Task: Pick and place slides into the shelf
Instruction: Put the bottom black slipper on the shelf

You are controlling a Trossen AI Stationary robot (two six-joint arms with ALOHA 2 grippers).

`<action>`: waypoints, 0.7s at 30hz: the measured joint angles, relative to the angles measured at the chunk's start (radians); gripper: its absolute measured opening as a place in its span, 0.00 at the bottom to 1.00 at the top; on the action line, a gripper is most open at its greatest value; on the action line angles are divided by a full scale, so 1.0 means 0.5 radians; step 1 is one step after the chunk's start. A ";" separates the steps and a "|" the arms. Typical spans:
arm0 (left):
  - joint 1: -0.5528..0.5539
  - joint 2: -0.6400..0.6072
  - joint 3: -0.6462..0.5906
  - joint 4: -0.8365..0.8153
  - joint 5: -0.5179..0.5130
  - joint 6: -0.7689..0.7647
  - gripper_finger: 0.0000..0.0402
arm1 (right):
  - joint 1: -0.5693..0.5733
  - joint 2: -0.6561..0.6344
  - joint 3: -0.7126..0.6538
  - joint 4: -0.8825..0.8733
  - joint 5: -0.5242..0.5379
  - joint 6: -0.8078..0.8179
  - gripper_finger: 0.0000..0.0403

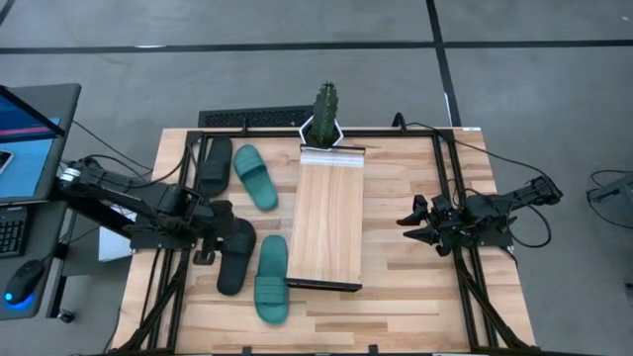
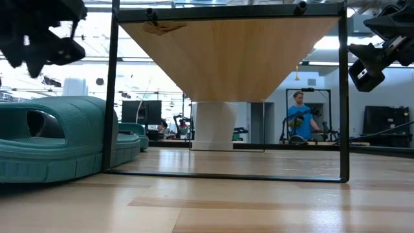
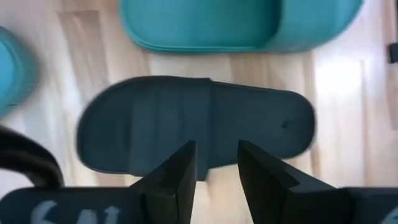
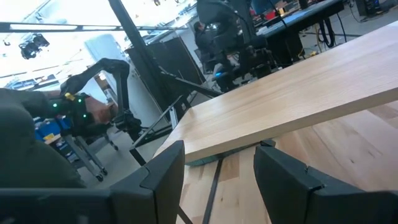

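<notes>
High view: overhead, straight down, whole table (image 1: 415, 297), both arms. Low view: table-top height, level, looks under shelf (image 2: 233, 52) into room; near teal slide (image 2: 58, 139) close at left. Left wrist view: close, looks down on black slide (image 3: 199, 127). Right wrist view: low, faces shelf edge, room beyond. All share shelf or slides.

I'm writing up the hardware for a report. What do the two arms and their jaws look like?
Both arms are dark, nearly black, built of jointed segments with black cables trailing off them. The left gripper ends in two flat, wedge-shaped black jaws, with pale lettering partly visible on the body behind them. The right gripper has the same kind of matte dark, blocky jaws, tapering towards the tips.
</notes>
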 joint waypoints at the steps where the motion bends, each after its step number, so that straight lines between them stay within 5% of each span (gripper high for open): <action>1: -0.041 0.001 0.000 0.002 0.000 -0.045 0.26 | 0.000 0.000 0.000 0.000 0.000 0.000 0.44; 12: -0.394 0.213 0.001 0.137 -0.555 -0.406 0.27 | 0.000 0.000 0.000 0.000 0.000 0.000 0.44; 21: -0.558 0.548 0.001 0.087 -0.601 -0.558 0.27 | 0.000 -0.001 0.001 0.000 0.000 0.001 0.44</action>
